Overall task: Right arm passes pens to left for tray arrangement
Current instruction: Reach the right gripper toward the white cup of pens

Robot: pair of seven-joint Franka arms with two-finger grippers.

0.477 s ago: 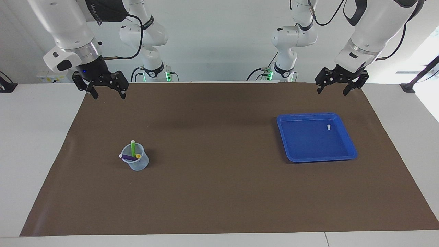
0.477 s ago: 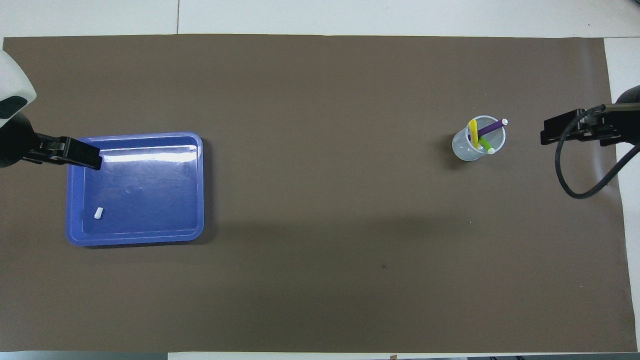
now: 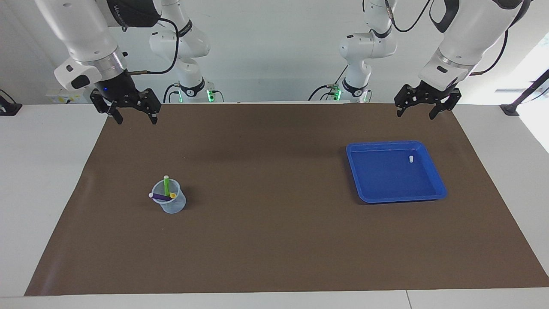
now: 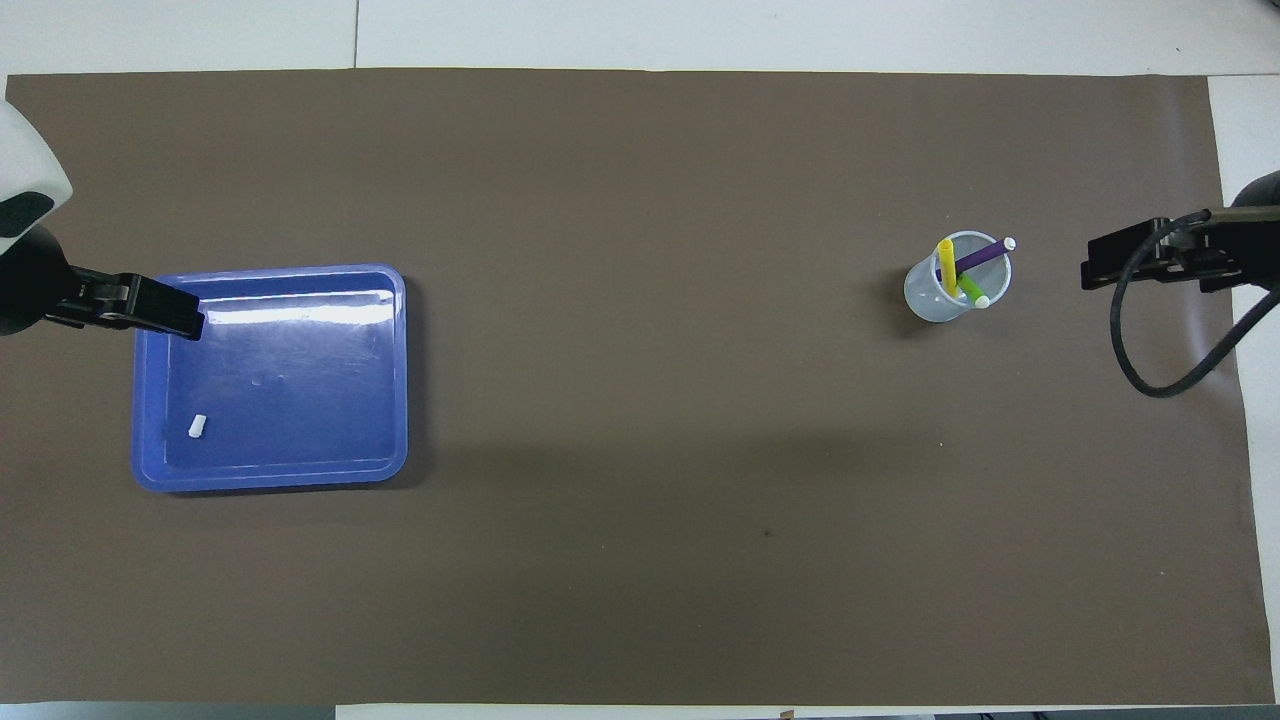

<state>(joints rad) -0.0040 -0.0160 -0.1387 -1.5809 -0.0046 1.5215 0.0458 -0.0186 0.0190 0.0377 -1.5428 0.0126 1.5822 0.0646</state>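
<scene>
Pens (image 3: pixel 165 192): in cup (image 3: pixel 171 201), untouched.
Tray (image 3: pixel 394 195): penless (only a white cap (image 3: pixel 411 158)).
Right gripper (image 3: pixel 134 112): released, raised.
Left gripper (image 3: pixel 419 107): released, waiting.
Change: none; task unstarted.

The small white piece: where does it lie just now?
The small white piece lies in the blue tray, toward the left arm's end, in its corner nearest the robots.

Bare mat (image 3: pixel 274 171) between cup (image 3: pixel 171 201) and tray (image 3: pixel 364 197)
</scene>
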